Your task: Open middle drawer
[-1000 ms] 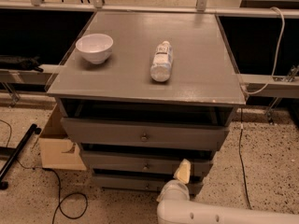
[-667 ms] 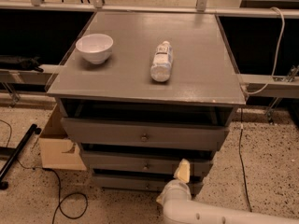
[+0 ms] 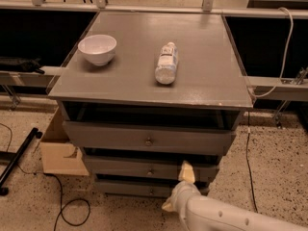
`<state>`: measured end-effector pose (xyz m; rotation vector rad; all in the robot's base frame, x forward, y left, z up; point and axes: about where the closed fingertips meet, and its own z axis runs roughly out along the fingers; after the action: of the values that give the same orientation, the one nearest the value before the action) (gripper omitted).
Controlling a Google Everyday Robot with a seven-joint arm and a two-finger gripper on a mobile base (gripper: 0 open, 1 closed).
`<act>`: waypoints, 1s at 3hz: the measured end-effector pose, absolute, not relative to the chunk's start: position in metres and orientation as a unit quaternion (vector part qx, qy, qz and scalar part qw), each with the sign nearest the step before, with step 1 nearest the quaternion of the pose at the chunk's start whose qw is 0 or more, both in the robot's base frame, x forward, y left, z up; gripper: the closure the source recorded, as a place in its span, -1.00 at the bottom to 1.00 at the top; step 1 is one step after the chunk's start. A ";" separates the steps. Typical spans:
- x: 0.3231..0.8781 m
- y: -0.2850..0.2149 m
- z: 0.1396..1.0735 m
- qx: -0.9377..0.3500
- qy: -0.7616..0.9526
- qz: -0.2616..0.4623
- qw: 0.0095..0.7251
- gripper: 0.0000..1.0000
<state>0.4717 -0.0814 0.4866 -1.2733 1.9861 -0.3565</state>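
Note:
The grey cabinet has three drawers stacked one above the other. The middle drawer (image 3: 125, 167) shows a small round knob (image 3: 150, 171) at its front's centre and sits slightly out, with a dark gap above it. My gripper (image 3: 177, 189) comes up from the bottom edge on a white arm (image 3: 216, 218), in front of the cabinet's lower right. Its cream fingers are spread apart and hold nothing. The upper fingertip (image 3: 186, 171) lies over the middle drawer's front, right of the knob. The lower fingertip (image 3: 168, 206) is below the bottom drawer.
A white bowl (image 3: 97, 48) and a plastic bottle (image 3: 166, 62) lying on its side rest on the cabinet top (image 3: 207, 76). The top drawer (image 3: 96, 134) is widest; the bottom drawer (image 3: 120, 187) sits lowest. A cardboard box (image 3: 58, 154) and cables lie on the floor to the left.

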 end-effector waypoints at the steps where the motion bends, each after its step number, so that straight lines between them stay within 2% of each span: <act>1: 0.473 -0.065 0.484 -0.510 0.766 -0.138 0.366 -1.00; 3: 0.485 -0.072 0.478 -0.508 0.775 -0.150 0.343 -1.00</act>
<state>0.4848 -0.0718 0.4776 -1.3214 2.0147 -0.3909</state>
